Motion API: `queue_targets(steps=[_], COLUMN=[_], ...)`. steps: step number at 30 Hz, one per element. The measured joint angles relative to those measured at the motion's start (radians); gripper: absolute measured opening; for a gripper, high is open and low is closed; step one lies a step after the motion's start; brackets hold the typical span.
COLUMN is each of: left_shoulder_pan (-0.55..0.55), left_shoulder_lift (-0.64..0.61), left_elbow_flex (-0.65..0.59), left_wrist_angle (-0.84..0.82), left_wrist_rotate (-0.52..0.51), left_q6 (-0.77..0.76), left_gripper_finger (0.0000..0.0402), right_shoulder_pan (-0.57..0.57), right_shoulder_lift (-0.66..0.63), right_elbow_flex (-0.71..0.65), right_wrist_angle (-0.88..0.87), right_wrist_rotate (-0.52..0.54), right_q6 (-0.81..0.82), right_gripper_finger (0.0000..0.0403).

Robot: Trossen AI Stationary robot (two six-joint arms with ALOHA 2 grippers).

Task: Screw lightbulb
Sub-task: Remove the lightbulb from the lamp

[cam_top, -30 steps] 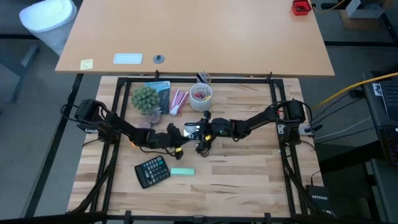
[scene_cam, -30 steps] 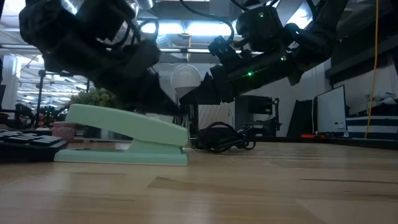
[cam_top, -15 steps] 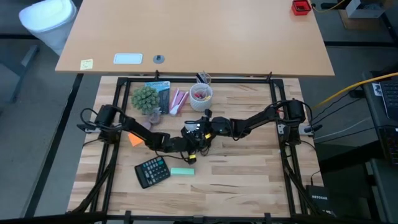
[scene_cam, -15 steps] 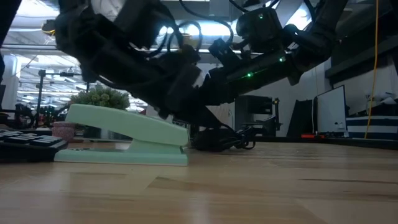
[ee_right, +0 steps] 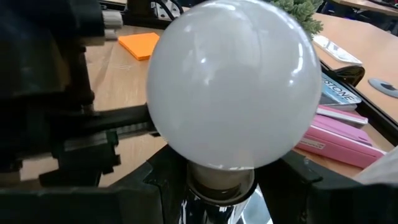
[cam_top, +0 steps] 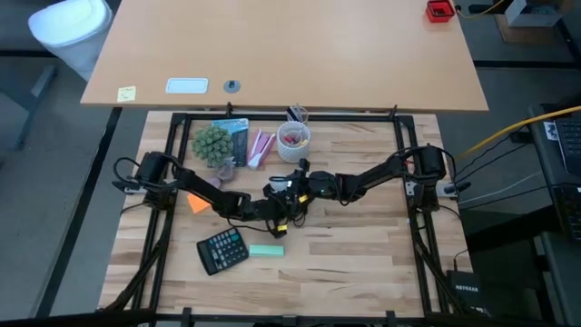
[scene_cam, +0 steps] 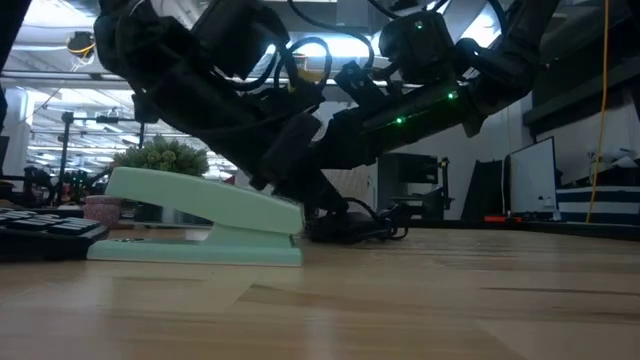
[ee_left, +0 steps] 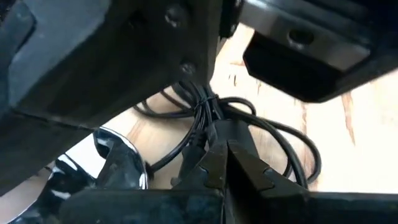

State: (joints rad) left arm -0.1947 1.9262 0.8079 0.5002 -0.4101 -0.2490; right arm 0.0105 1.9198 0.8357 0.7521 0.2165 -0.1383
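Two grippers are meeting mid-table: our right gripper (ee_right: 217, 186) is grasping the lightbulb (ee_right: 233, 81) by its neck; our left gripper (ee_left: 227, 146) is clenched right beside the bulb. Glass being fragile, slippery, we're favouring the neck.

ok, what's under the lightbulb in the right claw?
The lightbulb has its neck between the right claw fingers, a shiny metal piece just below. Anything lower is covered, so whether it is threaded in cannot be seen.

Glossy smooth lightbulb (ee_right: 231, 87), pale grained wood table (cam_top: 345, 254), shiny metal base (ee_left: 118, 171).
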Motion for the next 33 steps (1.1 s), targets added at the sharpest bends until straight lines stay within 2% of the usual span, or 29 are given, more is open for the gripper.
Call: queue_targets(steps=[17,28,33], left_shoulder_pan=[-0.026,-0.035,-0.034], left_shoulder_lift=[-0.129,-0.157,-0.154], left_elbow_flex=[-0.004,-0.006,-0.007], left_wrist_angle=[-0.334,-0.607,-0.737], left_wrist_rotate=[-0.023,-0.158,-0.262], left_q6=[-0.011,-0.039,-0.088], left_gripper_finger=[0.0000,0.0000,0.0000], right_shoulder_pan=[0.000,0.002,0.003], right_shoulder_lift=[0.000,0.000,0.000], right_elbow_flex=[0.001,0.000,0.000], right_wrist_angle=[-0.018,-0.020,-0.020], right_wrist_rotate=[0.005,0.006,0.002], right_q6=[0.003,0.004,0.004], right_gripper_finger=[0.0174,0.0174,0.0174])
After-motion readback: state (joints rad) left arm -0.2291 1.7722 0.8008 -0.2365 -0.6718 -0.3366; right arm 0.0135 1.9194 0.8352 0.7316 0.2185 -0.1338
